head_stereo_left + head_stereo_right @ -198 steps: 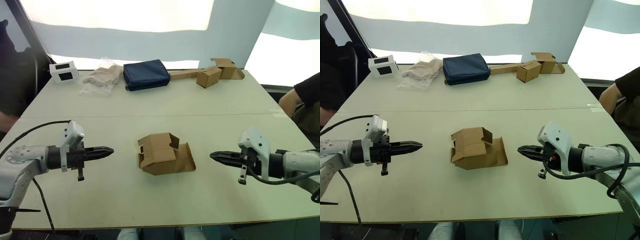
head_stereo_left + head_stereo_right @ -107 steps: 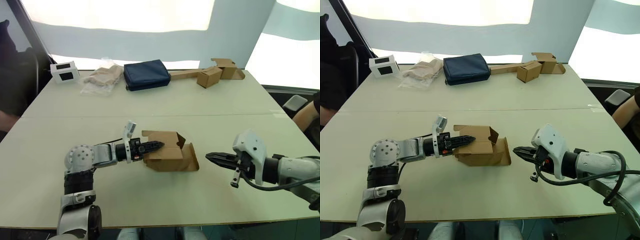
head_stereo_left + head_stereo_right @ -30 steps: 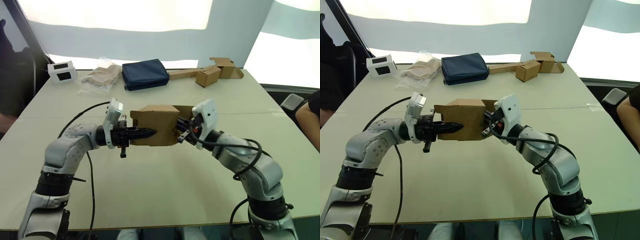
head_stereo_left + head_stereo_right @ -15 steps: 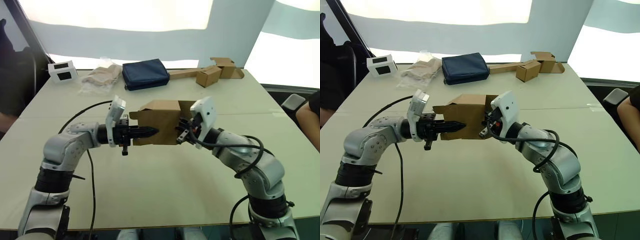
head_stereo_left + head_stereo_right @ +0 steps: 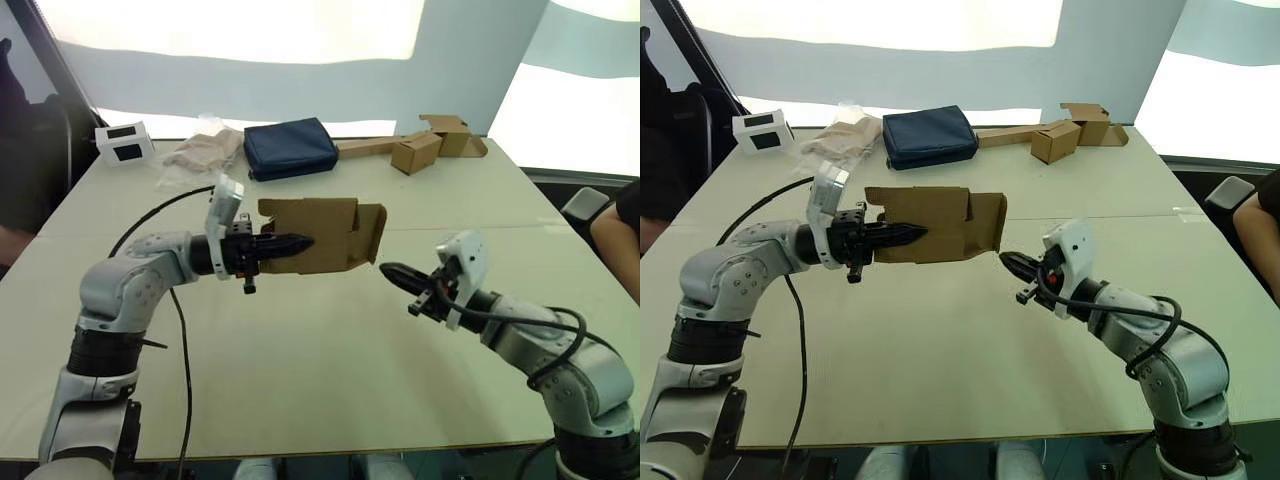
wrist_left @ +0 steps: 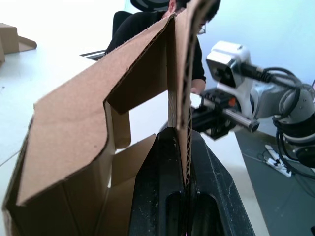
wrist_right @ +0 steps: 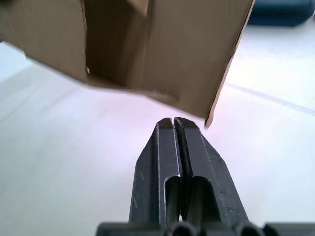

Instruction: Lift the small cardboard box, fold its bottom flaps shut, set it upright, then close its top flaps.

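The small cardboard box [image 5: 322, 235] hangs in the air above the middle of the table, lying on its side with its open end and a loose flap [image 5: 368, 232] facing right. My left gripper [image 5: 303, 242] is shut on the box's near wall; in the left wrist view the cardboard edge [image 6: 183, 98] is pinched between the fingertips [image 6: 170, 147]. My right gripper [image 5: 386, 270] is shut and empty, a short way to the right of and below the flap, not touching it. In the right wrist view it [image 7: 173, 121] points at the box [image 7: 187, 54] from just underneath.
At the back of the table [image 5: 300, 380] lie a navy pouch [image 5: 292, 148], a plastic bag [image 5: 205, 153], a white device [image 5: 125, 142] and two paler boxes joined by a strip [image 5: 420, 150]. A person's arm [image 5: 618, 225] is at the right edge.
My right gripper has pulled off the box, moving right. The left gripper now holds the box alone, slightly higher, and the right-hand flap has swung open.
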Available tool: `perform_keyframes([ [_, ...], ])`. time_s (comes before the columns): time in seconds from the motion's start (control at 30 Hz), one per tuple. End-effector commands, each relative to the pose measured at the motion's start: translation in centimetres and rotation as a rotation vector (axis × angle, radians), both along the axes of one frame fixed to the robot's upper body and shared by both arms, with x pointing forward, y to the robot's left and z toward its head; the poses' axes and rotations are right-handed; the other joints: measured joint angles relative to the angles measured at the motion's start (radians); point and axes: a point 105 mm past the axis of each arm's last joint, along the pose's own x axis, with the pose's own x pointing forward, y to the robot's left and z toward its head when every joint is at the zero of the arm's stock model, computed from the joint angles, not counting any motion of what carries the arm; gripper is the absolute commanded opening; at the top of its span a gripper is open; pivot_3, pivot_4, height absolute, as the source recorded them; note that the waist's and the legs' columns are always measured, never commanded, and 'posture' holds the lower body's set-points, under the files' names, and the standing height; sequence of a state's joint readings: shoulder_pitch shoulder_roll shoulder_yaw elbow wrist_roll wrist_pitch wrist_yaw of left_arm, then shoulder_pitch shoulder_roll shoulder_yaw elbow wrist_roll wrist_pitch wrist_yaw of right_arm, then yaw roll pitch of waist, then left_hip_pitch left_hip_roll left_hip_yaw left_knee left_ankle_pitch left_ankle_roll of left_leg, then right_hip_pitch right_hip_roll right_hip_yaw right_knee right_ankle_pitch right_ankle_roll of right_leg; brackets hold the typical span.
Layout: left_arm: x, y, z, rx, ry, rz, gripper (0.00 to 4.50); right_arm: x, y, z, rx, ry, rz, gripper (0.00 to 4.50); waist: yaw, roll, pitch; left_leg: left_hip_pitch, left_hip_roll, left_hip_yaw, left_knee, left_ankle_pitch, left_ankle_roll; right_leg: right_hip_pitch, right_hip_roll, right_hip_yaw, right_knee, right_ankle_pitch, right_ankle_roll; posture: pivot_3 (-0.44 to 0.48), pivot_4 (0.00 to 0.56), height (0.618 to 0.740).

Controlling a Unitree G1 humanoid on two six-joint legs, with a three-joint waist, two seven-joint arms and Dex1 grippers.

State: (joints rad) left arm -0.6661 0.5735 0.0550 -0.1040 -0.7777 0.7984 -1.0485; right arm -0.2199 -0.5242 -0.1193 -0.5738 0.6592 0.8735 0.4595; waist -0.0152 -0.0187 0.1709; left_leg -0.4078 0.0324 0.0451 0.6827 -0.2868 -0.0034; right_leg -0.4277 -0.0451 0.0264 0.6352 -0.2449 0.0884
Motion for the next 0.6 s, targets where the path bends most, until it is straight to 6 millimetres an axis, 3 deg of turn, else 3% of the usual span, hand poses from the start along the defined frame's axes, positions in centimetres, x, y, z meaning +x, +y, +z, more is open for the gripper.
perform_keyframes([
  [0.03, -0.4, -0.1, 1.5, -0.034, -0.047, -0.018, 0.04, 0.2, 0.8, 1.0, 0.027, -0.057, 0.012, 0.00, 0.001, 0.000, 0.000, 0.000, 0.000, 0.000, 0.000, 0.000, 0.000, 0.000, 0.000, 0.000, 0.000, 0.000, 0.000, 0.000, 0.150, 0.740],
  [0.4, -1.0, -0.3, 1.3, -0.037, -0.017, -0.046, 0.04, 0.9, 3.3, 2.8, 0.057, -0.118, 0.095, 0.00, 0.002, 0.000, 0.000, 0.000, 0.000, 0.000, 0.000, 0.000, 0.000, 0.000, 0.000, 0.000, 0.000, 0.000, 0.001, 0.000, 0.150, 0.740],
  [0.6, -0.7, -0.1, 1.0, -0.048, -0.002, -0.039, 0.04, -0.4, 5.7, 3.8, 0.088, -0.115, 0.242, 0.00, 0.002, 0.000, 0.000, 0.000, 0.000, 0.000, 0.000, 0.000, 0.000, 0.000, 0.000, 0.000, 0.000, 0.000, 0.001, 0.000, 0.150, 0.740],
])
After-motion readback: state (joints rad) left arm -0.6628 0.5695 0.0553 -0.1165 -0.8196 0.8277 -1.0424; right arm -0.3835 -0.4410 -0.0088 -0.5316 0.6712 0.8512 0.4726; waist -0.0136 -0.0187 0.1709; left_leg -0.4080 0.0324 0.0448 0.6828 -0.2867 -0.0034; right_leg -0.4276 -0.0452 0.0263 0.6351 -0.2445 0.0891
